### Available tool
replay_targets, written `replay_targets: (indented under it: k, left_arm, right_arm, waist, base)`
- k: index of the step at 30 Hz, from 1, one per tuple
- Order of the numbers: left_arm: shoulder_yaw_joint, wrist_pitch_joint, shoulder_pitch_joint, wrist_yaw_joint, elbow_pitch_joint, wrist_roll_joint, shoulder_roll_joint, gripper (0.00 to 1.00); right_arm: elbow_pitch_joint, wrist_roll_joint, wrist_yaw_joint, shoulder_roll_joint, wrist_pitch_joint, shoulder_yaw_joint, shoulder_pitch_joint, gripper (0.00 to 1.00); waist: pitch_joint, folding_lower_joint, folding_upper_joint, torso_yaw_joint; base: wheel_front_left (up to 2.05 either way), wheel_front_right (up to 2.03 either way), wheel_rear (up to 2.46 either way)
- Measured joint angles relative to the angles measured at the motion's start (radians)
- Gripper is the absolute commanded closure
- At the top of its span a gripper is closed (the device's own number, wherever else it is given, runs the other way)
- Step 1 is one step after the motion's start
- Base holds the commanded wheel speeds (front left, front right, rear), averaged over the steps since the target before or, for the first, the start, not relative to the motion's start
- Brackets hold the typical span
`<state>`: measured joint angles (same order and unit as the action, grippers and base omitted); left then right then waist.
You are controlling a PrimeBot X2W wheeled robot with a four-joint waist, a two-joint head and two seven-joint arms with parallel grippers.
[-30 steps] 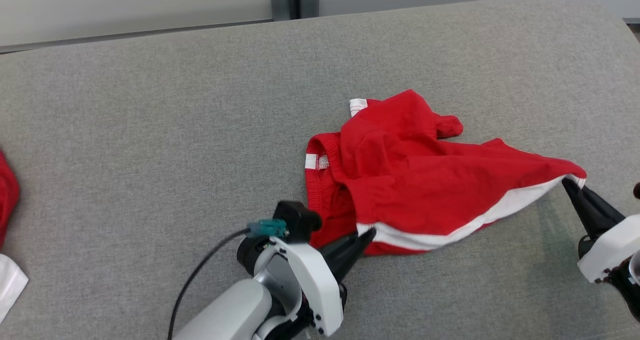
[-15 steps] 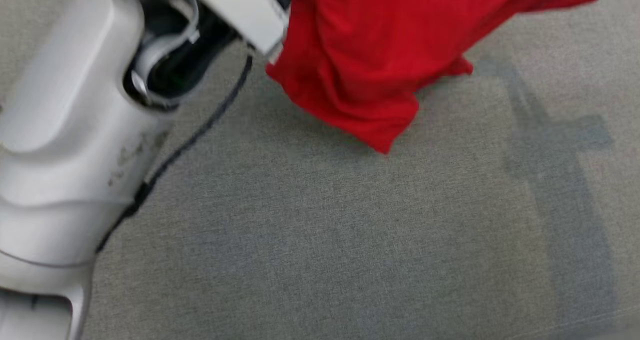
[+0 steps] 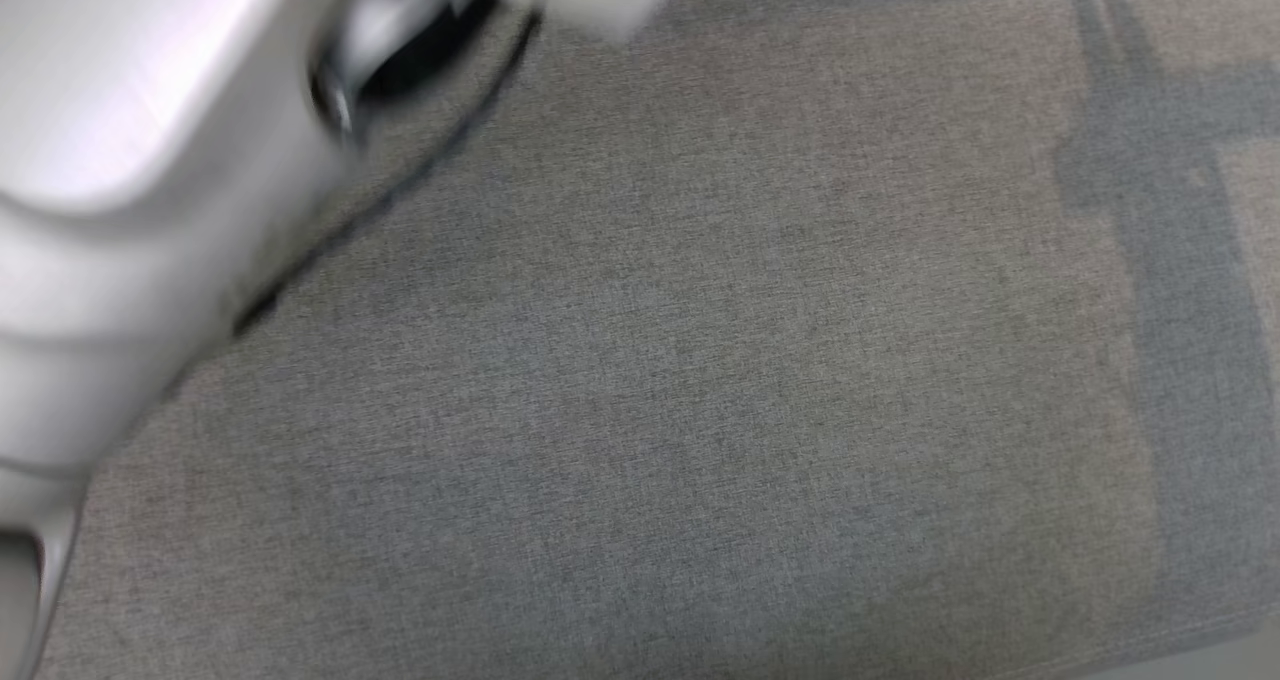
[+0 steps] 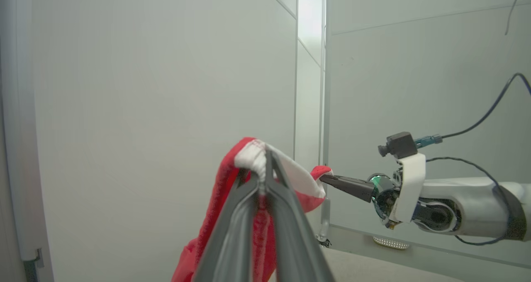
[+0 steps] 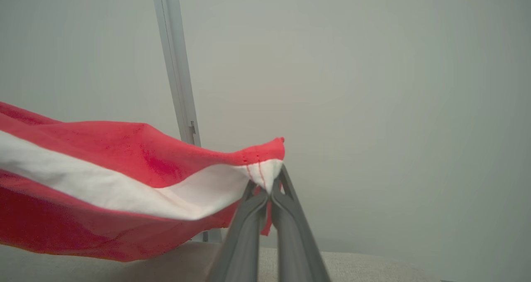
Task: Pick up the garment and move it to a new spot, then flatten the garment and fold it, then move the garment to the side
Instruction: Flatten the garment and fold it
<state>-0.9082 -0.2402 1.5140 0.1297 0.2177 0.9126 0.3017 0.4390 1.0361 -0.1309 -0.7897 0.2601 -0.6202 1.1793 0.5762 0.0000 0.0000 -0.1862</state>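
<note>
The garment (image 4: pixel 215 215) is red shorts with a white band, held up in the air between both grippers. In the left wrist view my left gripper (image 4: pixel 261 178) is shut on a bunched white-banded edge, and red cloth hangs down below it. To the right in that view, my right gripper (image 4: pixel 325 177) pinches another corner. The right wrist view has the right gripper (image 5: pixel 269 190) shut on a white-striped corner of the garment (image 5: pixel 103 161), which stretches away to the left. A blurred pale forearm (image 3: pixel 130 160) fills the head view's upper left.
The grey fabric surface (image 3: pixel 700 410) lies below, crossed by arm shadows at the right. A black cable (image 3: pixel 400 185) trails from the forearm. Pale wall panels with a metal post (image 5: pixel 176 74) stand behind. A small white perforated object (image 4: pixel 390 242) sits at the wall's base.
Both grippers have lifted the garment off the grey surface, and it has risen past the top of the head view. The head view itself has shifted too.
</note>
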Motion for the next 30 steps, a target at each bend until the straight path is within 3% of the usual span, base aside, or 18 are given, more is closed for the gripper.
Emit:
replay_targets:
  k: [5, 11, 17, 21, 30]
  left_arm:
    - [-0.116, -0.020, -0.281, 0.000, -0.062, 0.040, 0.088, 1.00]
    - [-0.094, -0.023, -0.717, 0.000, -0.154, 0.020, 0.107, 1.00]
    - [-0.043, -0.023, -1.057, 0.000, -0.230, -0.031, 0.131, 1.00]
    - [0.017, -0.023, -1.186, 0.000, -0.287, -0.045, 0.160, 1.00]
    - [0.026, -0.014, -1.340, -0.001, -0.399, -0.010, 0.235, 1.00]
  right_arm:
    - [-0.042, 0.001, 0.000, -0.015, 0.001, -0.046, -0.211, 1.00]
    - [-0.102, 0.066, 0.000, -0.064, 0.001, -0.069, -0.530, 1.00]
    - [-0.230, 0.128, -0.001, -0.145, 0.001, -0.002, -0.839, 1.00]
    - [-0.330, 0.173, -0.001, -0.195, 0.001, 0.042, -1.015, 1.00]
    - [-0.514, 0.217, -0.001, -0.293, -0.044, 0.147, -1.286, 1.00]
  waist:
    - [-0.013, 0.0000, 0.0000, 0.016]
    - [-0.057, 0.0000, 0.0000, 0.036]
    - [-0.140, 0.0000, 0.0000, 0.050]
    - [-0.194, 0.0000, 0.0000, 0.059]
    - [-0.269, 0.0000, 0.0000, 0.085]
  base:
    - [0.00, 0.00, 0.00]
    - [0.00, 0.00, 0.00]
    - [0.00, 0.00, 0.00]
    - [0.00, 0.00, 0.00]
    - [0.00, 0.00, 0.00]
